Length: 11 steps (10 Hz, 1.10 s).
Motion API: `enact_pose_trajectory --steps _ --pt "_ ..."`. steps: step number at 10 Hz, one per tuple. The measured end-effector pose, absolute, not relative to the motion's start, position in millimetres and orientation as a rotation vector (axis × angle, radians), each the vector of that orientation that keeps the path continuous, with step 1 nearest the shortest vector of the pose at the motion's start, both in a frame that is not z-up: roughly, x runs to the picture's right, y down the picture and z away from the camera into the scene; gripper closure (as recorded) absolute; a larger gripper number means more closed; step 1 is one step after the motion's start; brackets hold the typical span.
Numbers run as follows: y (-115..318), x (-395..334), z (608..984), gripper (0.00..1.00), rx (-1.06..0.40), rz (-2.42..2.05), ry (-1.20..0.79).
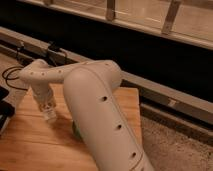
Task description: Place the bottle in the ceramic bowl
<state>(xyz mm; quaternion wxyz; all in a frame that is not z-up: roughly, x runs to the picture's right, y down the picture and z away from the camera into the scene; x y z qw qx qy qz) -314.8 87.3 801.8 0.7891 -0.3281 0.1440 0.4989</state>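
The bottle [50,114], a small pale shape, sits at the very tip of the gripper [48,109], low over the left part of the wooden table [30,145]. Its shadow falls close beside it, at about four o'clock. I cannot tell whether it rests on the wood or hangs just clear of it. The gripper comes down on it from twelve o'clock. Whether the tool is apart, together or clamped on the bottle, I cannot tell.

The ceramic bowl [75,131] lies at about four o'clock from the bottle, near but not touching. Only a dark green sliver of its rim shows, because the thick white arm [100,110] crosses in front of the rest. The bottle is plainly not in the bowl yet.

My reading is that the grasp-and-carry step is in hand, with the placing not begun. The next move calls for a sure hold, a lift if one is not already under way, and then a short carry toward four o'clock. The release should come only once the bottle is over the bowl's hollow. The arm hides most of the bowl, so the centring is hard to judge from here.

By count: one bottle, one bowl, one arm, one gripper, one table. A black cable [9,75] loops at nine o'clock from the arm's far joint.
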Motion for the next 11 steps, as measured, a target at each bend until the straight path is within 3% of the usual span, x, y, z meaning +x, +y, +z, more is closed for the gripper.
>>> enact_pose_trajectory --steps 2,5,11 --pt "67 -272 779 1.0 -0.662 1.131 0.312" --pt "70 -200 760 1.0 -0.656 1.255 0.248" --pt "112 -164 786 1.0 -0.725 1.349 0.183"
